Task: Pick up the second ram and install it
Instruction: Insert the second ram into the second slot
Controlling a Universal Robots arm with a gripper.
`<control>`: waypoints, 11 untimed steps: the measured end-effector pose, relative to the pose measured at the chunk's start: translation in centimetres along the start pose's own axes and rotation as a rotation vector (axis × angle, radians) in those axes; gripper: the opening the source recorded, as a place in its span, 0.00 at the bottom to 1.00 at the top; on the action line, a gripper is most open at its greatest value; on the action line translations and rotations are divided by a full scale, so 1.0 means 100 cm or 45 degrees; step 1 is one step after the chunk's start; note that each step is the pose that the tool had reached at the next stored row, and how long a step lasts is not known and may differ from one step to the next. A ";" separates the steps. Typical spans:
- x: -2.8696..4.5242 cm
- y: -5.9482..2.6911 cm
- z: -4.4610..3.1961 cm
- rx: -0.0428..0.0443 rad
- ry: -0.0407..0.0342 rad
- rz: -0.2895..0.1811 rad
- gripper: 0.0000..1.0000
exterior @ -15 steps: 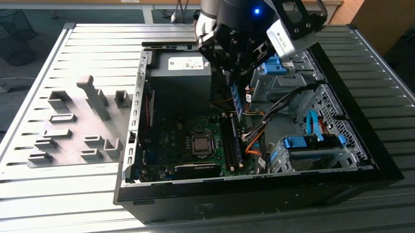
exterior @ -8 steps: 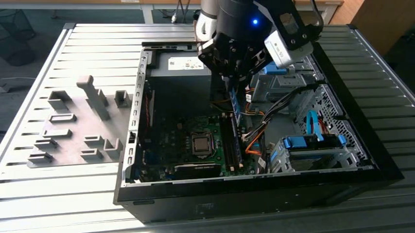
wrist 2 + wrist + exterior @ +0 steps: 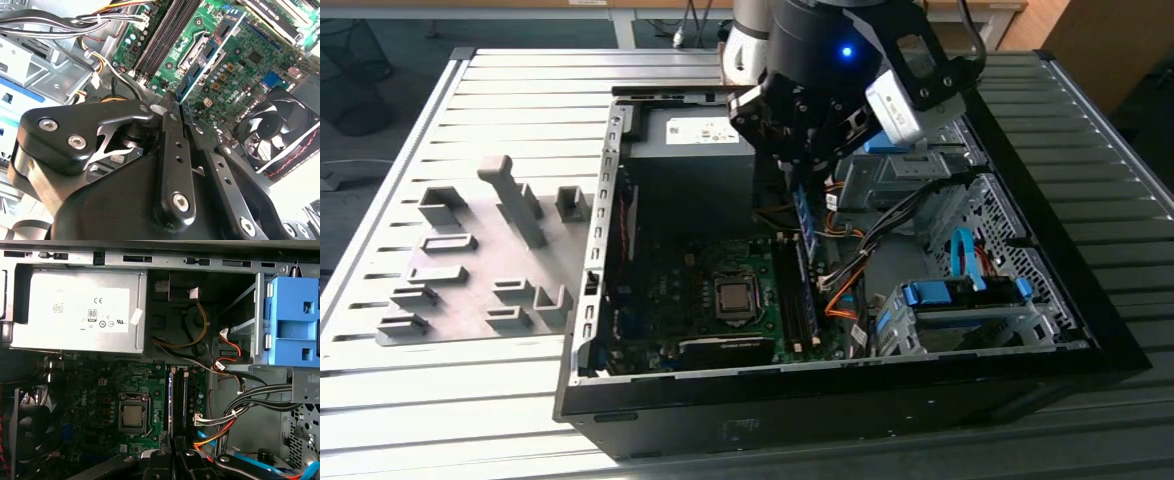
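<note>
In the exterior view, a grey tray (image 3: pixel 467 260) with moulded holders lay at the exterior view's left on the slatted table (image 3: pixel 414 400). Beside it stood the open computer case (image 3: pixel 1067 350), with the motherboard (image 3: pixel 707 300) on its floor. The gripper (image 3: pixel 803 172) hung above the memory slots (image 3: pixel 794 300), and its fingers were closed tightly on the second ram (image 3: pixel 806 215). The stick was held on edge, pointing down, just over the slots and not yet seated. In the second wrist view the fingers (image 3: pixel 170 145) pinched the stick (image 3: pixel 207 55) at its end. Blue drive latches (image 3: pixel 967 292) were at the exterior view's right.
</note>
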State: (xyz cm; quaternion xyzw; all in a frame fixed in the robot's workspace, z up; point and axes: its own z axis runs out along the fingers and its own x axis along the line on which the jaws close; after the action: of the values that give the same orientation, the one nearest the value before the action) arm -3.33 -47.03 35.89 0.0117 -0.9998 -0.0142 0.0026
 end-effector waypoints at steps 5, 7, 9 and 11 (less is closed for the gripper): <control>-0.0001 -0.0004 0.0088 0.000 0.0000 0.000 0.14; -0.0001 -0.0007 0.0125 0.000 0.0001 0.000 0.14; -0.0001 -0.0018 0.0154 0.000 0.0002 0.000 0.14; 0.0000 -0.0032 0.0160 0.000 0.0001 0.000 0.14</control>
State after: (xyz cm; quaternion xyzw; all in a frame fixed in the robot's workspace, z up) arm -3.33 -47.31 34.28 0.0115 -0.9998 -0.0141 0.0026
